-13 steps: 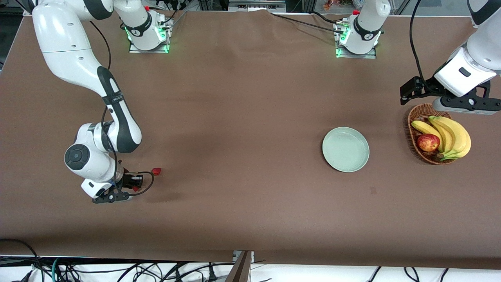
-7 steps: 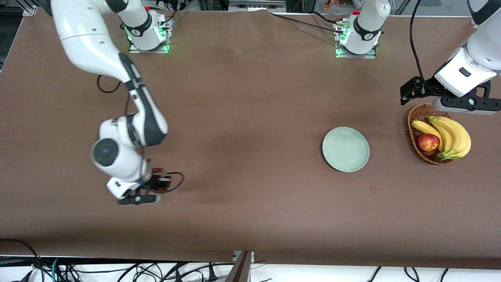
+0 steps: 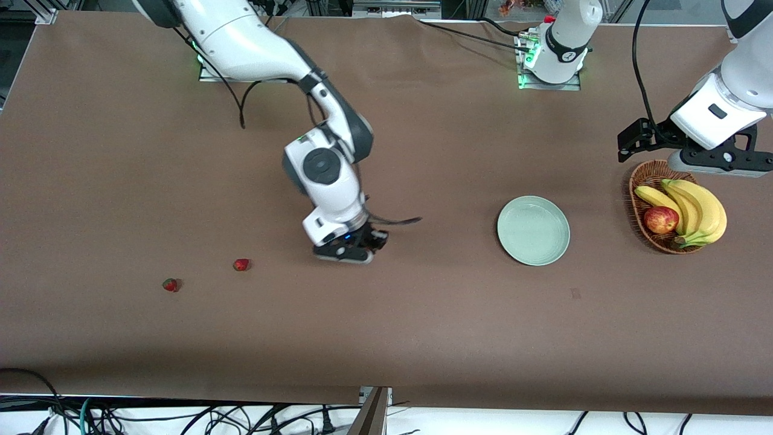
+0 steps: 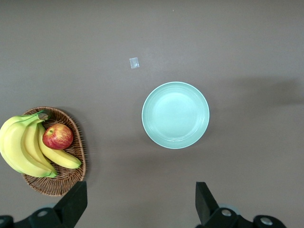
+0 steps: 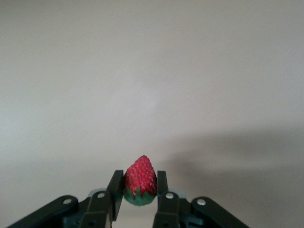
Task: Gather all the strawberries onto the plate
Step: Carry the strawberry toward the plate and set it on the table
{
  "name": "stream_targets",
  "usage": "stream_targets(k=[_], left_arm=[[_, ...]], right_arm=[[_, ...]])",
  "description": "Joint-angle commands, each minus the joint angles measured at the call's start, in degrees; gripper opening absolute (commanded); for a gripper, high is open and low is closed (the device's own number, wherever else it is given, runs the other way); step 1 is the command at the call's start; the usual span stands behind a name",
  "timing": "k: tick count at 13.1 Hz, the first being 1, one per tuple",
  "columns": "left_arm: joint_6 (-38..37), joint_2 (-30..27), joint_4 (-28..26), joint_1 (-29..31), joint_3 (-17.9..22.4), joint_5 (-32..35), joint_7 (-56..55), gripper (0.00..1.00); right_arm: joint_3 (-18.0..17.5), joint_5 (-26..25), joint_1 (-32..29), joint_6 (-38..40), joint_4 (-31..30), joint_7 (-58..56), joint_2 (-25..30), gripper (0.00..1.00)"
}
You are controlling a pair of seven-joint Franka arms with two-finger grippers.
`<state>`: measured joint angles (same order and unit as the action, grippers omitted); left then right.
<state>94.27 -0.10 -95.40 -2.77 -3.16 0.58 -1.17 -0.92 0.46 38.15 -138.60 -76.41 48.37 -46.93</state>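
Pinching strawberry [image 5: 140, 186] between fingertips, right gripper [image 5: 139, 194] over bare table; left gripper [image 4: 142, 209] spread, apparently waiting.

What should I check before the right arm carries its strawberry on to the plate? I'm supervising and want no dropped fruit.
1. Grip: right gripper shut on held strawberry: ok.
2. Plate holds nothing: ok.
3. Table between right gripper and plate shows no obstacle: ok.
4. Left gripper waits open over the basket, off the plate: ok.
5. Two strawberries lie on the table toward the right arm's end: not ok.
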Motion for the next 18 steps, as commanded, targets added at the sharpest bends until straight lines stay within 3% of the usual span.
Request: stream_targets(k=[1,4,10,11,12,13,18], left_arm=[[-0.9,0.6,1.4,0.3,-0.3,0.6,0.6,1.00],[-0.9,0.6,1.4,0.3,-0.3,0.6,0.5,1.00],[-0.9,0.6,1.4,0.3,-0.3,0.6,0.6,1.00],[-0.9,0.6,1.4,0.3,-0.3,0.6,0.6,1.00],[-0.9,0.6,1.4,0.3,-0.3,0.6,0.6,1.00],[-0.9,0.6,1.4,0.3,-0.3,0.6,0.6,1.00],[-0.9,0.6,1.4,0.3,-0.3,0.6,0.6,1.00]], right_arm=[[0.7,3.3,5.3,-4.5,2.1,4.6,-2.8,0.16],[0.7,4.0,9.3,-7.1,2.1,8.5,-5.4,0.18],[0.7,4.1,10.5,-9.1,2.2,8.4,-7.9,0.18],[0.7,4.1,10.6,-9.1,2.2,8.8,-7.9,0.29],[0.7,4.1,10.9,-9.1,2.1,9.0,-8.0,0.60],[0.7,3.9,11.2,-9.1,2.1,8.8,-8.2,1.00],[1.2,3.7,8.4,-5.5,2.2,7.0,-4.5,1.00]])
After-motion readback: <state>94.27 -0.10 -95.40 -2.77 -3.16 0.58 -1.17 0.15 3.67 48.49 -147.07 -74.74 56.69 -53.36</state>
